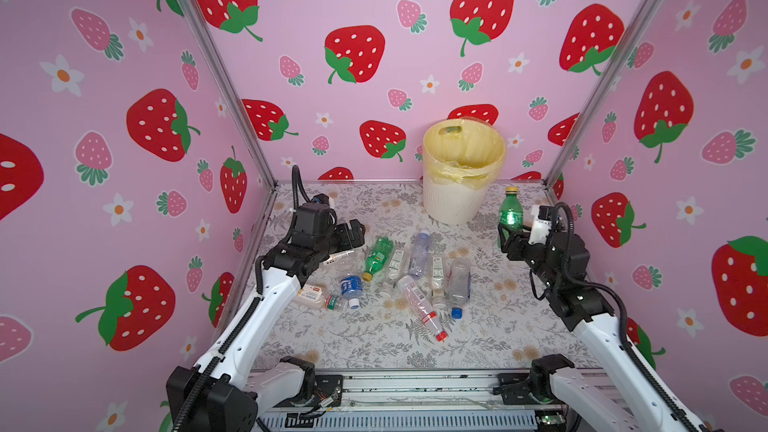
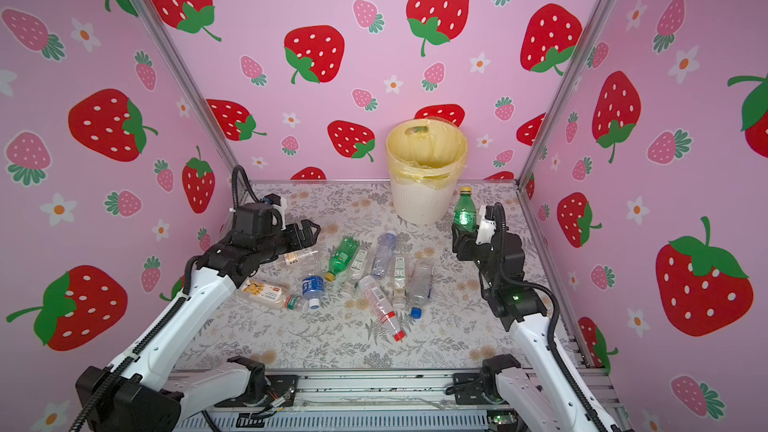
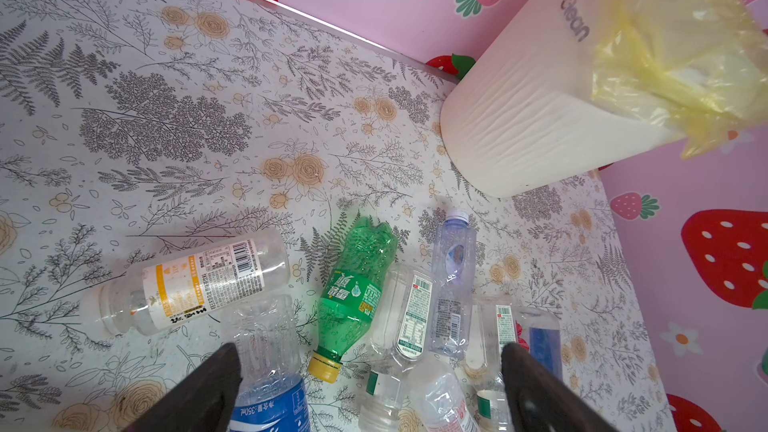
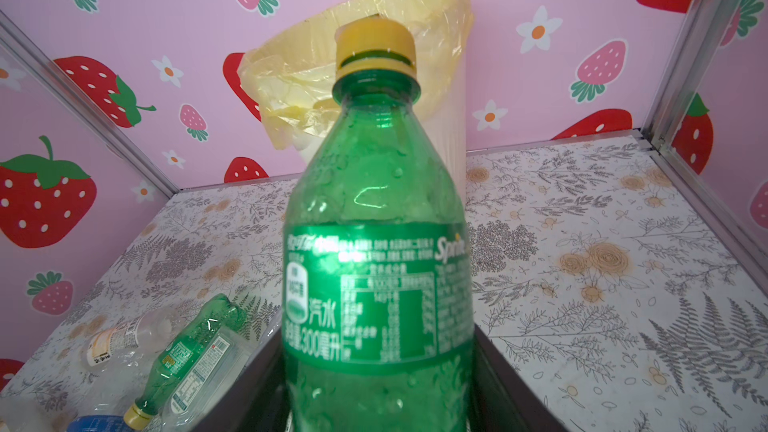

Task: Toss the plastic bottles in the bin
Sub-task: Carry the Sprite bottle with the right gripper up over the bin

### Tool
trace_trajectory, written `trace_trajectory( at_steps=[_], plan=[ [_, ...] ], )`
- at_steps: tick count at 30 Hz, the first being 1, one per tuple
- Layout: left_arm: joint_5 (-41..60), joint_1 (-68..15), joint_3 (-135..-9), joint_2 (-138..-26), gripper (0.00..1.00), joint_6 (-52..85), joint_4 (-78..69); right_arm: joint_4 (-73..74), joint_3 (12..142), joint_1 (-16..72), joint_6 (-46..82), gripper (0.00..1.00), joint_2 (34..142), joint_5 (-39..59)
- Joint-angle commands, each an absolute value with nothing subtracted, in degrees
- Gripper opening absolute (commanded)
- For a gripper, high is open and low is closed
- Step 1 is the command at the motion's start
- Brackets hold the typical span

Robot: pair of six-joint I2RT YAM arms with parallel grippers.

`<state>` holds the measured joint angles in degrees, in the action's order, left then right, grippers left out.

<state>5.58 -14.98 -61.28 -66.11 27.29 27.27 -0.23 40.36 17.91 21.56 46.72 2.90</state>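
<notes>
Pink strawberry-print walls (image 1: 291, 14) enclose a floral tabletop (image 1: 374, 347).

In a top view the right gripper (image 1: 509, 236) is closed round the lower body of an upright green bottle (image 1: 510, 211). The bin (image 1: 451, 201) stands just ahead of that gripper and toward its inner side, with its rim higher than the bottle. The left gripper (image 1: 351, 235) hangs spread wide and empty, and the other plastic bottles (image 1: 419, 253) lie just beyond and below it.

In the left wrist view its fingers (image 3: 199, 392) stand far apart over that pile, gripping nothing.

In the right wrist view the green bottle fills the gap between the dark fingers (image 4: 498, 388), and the bin is directly beyond its cap (image 4: 376, 47). The bottle has left the table.

The grip sits low on slick, round plastic, so the bottle could tilt or slip during the lift. If it rises too little, it may strike the bin's wall, shove the bin, or snag the loose liner (image 4: 299, 89).
</notes>
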Motion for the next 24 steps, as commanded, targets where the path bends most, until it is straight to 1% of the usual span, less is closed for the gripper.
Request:
trace_trajectory(
  at_steps=[1,5,9,21,23,24],
  plan=[
    [5.3,-14.7,-61.2,-66.4,0.99,27.5,27.2,3.8,43.6,17.7,18.5,0.63,45.3,4.0],
    [5.1,-14.6,-61.3,-66.4,0.99,27.4,27.2,3.2,48.8,17.7,15.9,0.63,47.4,3.0],
    [5.1,-14.7,-61.3,-66.3,0.99,27.5,27.3,3.6,52.2,17.7,16.1,0.63,49.4,2.4],
    [4.7,-14.7,-61.3,-65.2,0.99,27.1,27.7,7.6,51.7,17.7,20.0,0.63,50.8,3.8],
    [4.8,-14.7,-61.3,-65.2,0.99,27.2,27.8,8.5,52.7,17.7,20.6,0.63,51.8,4.1],
    [4.9,-14.7,-61.3,-65.2,0.99,27.4,27.7,8.8,53.8,17.7,20.9,0.63,54.3,4.3]
  ],
)
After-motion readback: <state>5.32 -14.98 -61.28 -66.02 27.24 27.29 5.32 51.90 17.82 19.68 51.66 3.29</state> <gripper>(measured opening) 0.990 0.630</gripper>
